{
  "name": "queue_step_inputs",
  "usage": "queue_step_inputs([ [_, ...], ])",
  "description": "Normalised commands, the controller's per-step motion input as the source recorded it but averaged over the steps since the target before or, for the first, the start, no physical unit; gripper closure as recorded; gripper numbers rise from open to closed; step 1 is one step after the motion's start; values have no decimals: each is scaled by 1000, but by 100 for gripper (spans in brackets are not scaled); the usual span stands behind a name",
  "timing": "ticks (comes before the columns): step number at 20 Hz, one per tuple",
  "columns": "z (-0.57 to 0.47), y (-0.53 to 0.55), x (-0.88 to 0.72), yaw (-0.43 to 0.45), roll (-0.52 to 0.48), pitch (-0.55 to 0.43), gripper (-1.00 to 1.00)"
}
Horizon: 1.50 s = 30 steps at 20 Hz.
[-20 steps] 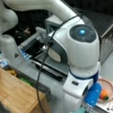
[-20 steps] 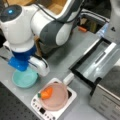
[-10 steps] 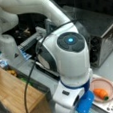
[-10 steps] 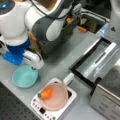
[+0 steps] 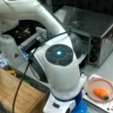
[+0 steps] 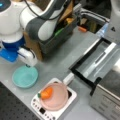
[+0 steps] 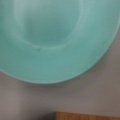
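The end effector (image 6: 27,65), its opening impossible to tell, hovers just above the teal bowl (image 6: 25,76) on the grey table (image 6: 57,63); descending off-centre, it could strike the rim and tip the bowl.

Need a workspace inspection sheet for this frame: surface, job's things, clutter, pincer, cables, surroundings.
Surface: grey tabletop; dark perforated board at a front view's bottom left.
Job's things: teal bowl, upright and empty, fills the wrist view.
Clutter: orange carrot lying on a pink plate, which sits on a white scale-like device; the carrot also shows in a front view.
Pincer: fingers seen in a front view; the arm's wrist hangs just above the bowl.
Cables: black cable running along the arm.
Surroundings: toaster oven with its door open; wooden board; dark crate of items.
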Motion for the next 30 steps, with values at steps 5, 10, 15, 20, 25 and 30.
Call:
queue_step_inputs([
  [5,1,-226,217,44,145,17,-100],
  [10,25,-207,205,54,143,-4,-100],
  [15,-28,-252,195,53,150,-17,-100],
  [20,-85,-292,212,53,149,-3,-100],
  [25,-24,-284,215,66,122,35,-100],
  [30,20,-275,225,98,94,45,-100],
])
